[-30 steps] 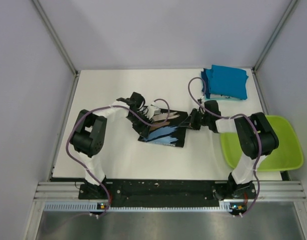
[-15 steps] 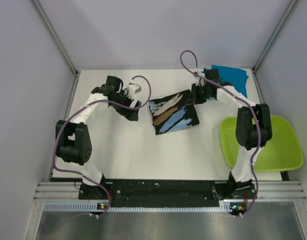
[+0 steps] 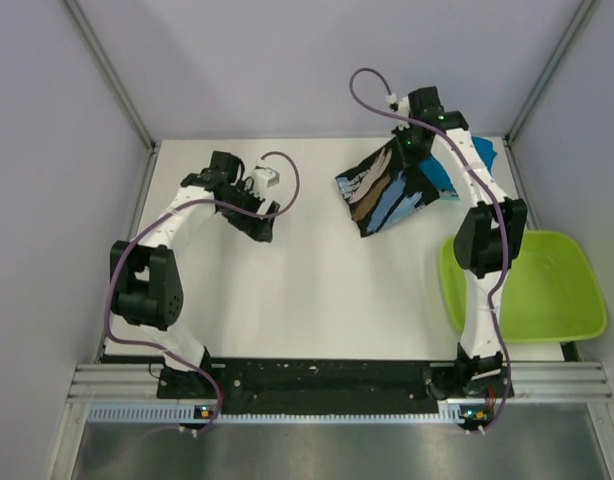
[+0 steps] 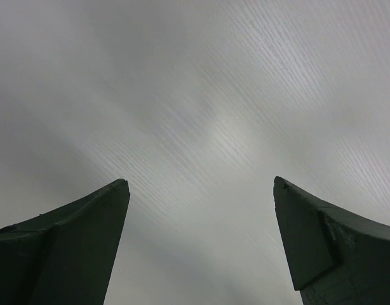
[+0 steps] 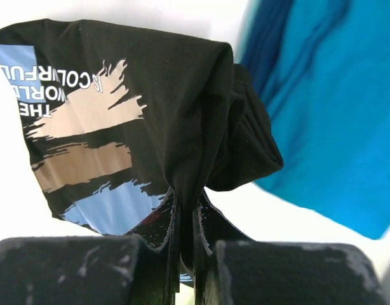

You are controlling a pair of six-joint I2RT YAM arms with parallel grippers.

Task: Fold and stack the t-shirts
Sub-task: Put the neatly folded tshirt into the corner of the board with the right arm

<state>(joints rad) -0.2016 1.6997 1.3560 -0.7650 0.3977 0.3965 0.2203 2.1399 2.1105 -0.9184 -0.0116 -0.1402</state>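
Note:
The folded black t-shirt (image 3: 385,190) with a tan, light-blue and white print hangs tilted at the back right. My right gripper (image 3: 412,150) is shut on its upper edge. In the right wrist view the jaws (image 5: 185,210) pinch a fold of the black cloth (image 5: 119,108), with the teal-blue t-shirts (image 5: 322,114) just behind it. Those teal t-shirts (image 3: 482,155) lie folded in the far right corner, partly hidden by the arm and the black tee. My left gripper (image 3: 260,225) is over the left of the table, open and holding nothing (image 4: 200,183).
A lime-green plastic tub (image 3: 547,290) stands at the right edge, beside the right arm's base. Grey walls and metal posts close in the white table (image 3: 317,290) at the back and sides. A purple cable loops above each wrist.
My right gripper has carried the black t-shirt from the table's middle up to the back right, over the teal pile. My left gripper let go, opened, and drew back to the left.

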